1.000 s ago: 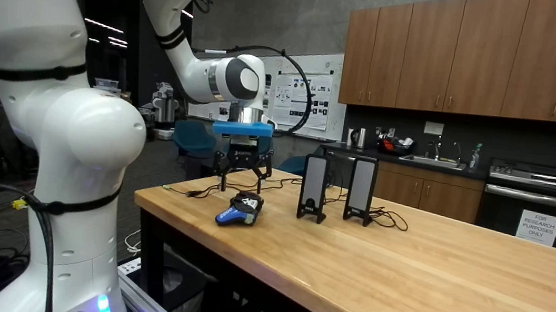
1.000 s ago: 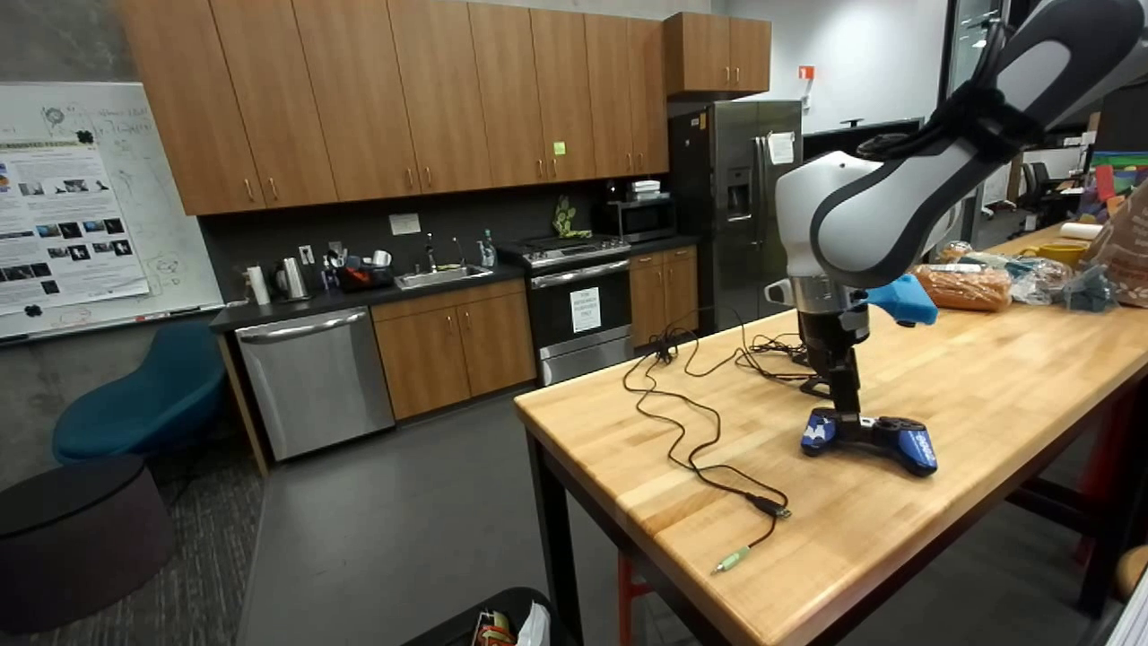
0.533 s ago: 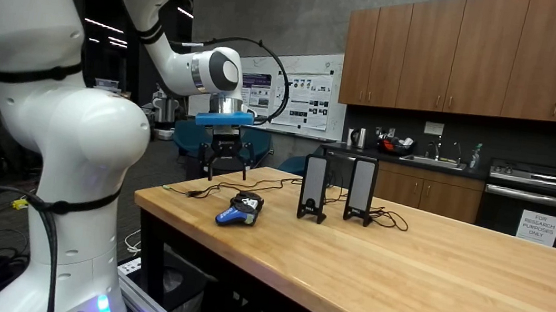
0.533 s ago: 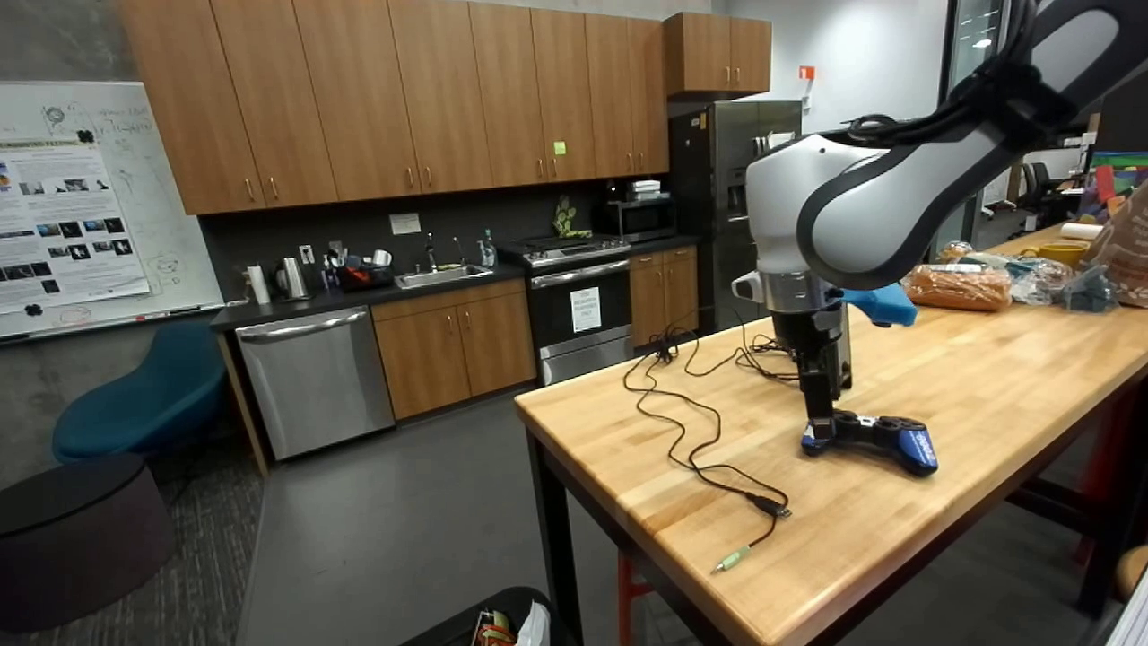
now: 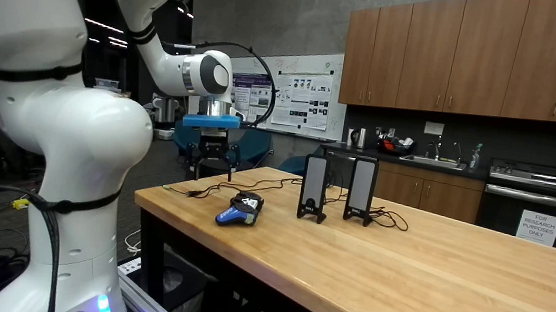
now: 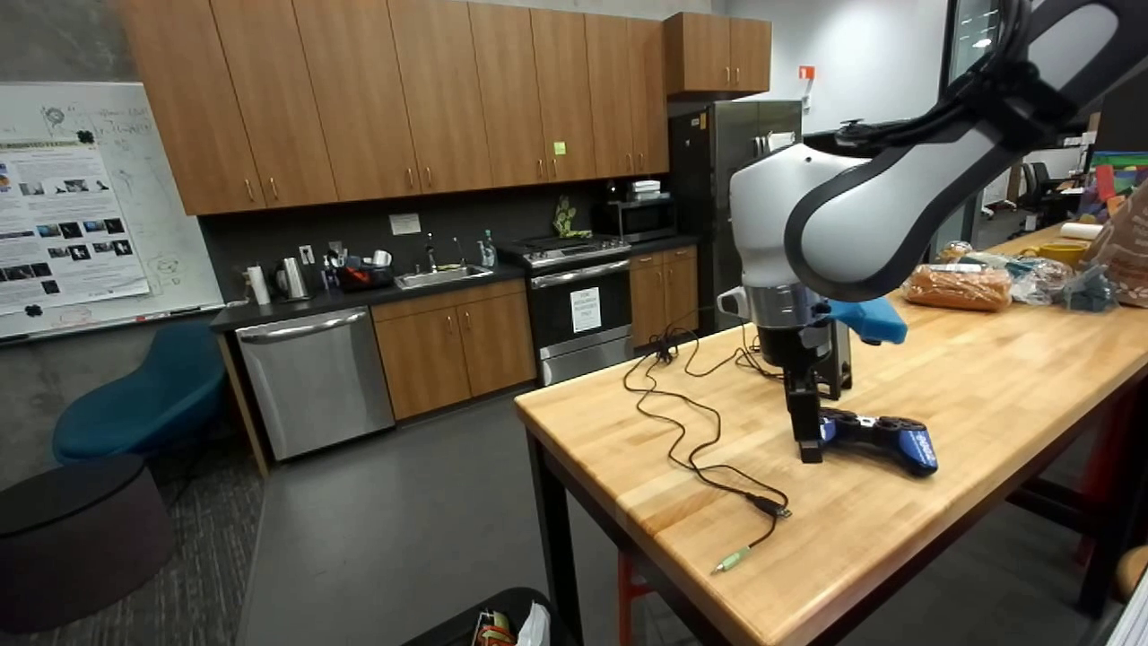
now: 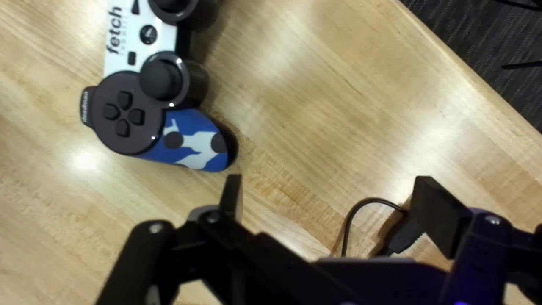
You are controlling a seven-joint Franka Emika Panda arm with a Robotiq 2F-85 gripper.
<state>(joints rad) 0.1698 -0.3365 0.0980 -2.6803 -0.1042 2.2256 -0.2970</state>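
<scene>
Your fingers [image 7: 438, 216] are standing spread and empty near the game controller [image 7: 135, 94]; any lowering should be clearing the USB plug [image 7: 400, 238].

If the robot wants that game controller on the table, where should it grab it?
Probably by the blue-and-white handle, coming from straight above and squeezing its two sides. The game controller lies flat, thumbsticks up, on the wooden table, and that handle juts out at one end. It's also the part nearest the open end effector, which points downward.
</scene>
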